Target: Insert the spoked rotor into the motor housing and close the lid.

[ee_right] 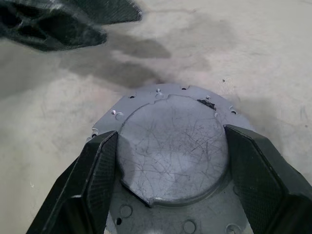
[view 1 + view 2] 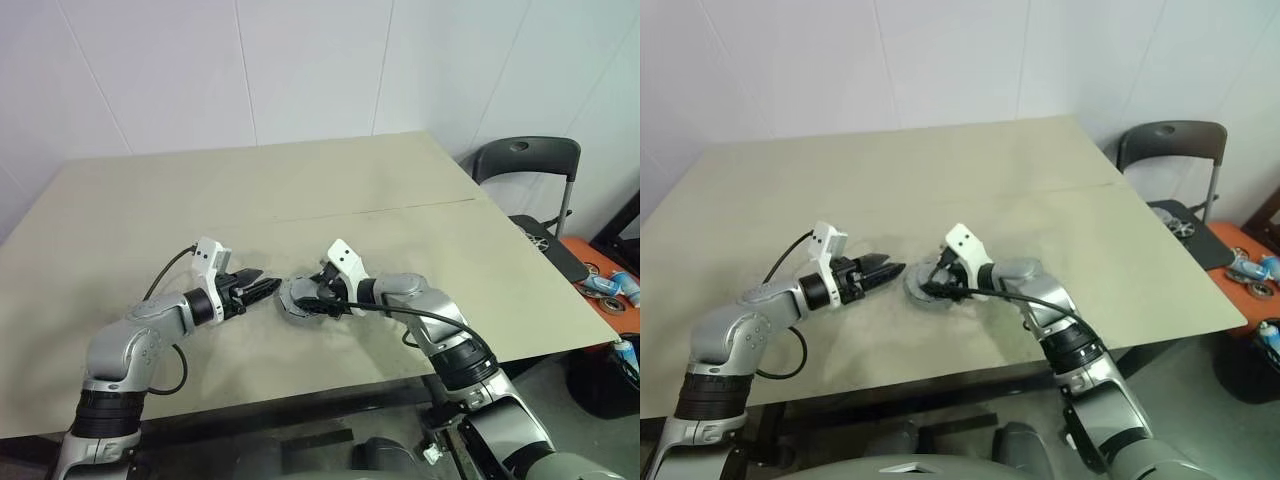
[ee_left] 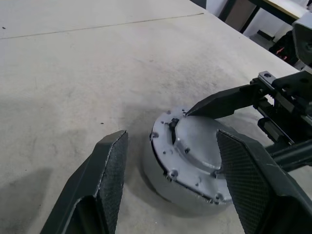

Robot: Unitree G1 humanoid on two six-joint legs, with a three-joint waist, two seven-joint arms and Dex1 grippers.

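The grey lid (image 3: 195, 141) lies on top of the silver motor housing (image 3: 152, 170), near the table's front middle, and looks slightly tilted on it. My right gripper (image 1: 170, 139) reaches in from the right, its fingers (image 1: 97, 175) pressed against either side of the lid's raised centre. My left gripper (image 2: 272, 287) stands open just left of the housing, a small gap away, pointing at it. The spoked rotor is out of view.
The beige table (image 2: 300, 190) stretches wide behind and to both sides, with a thin seam across its middle. A black chair (image 2: 525, 160) stands past the right corner. Small items lie on an orange surface (image 2: 600, 275) low at the right.
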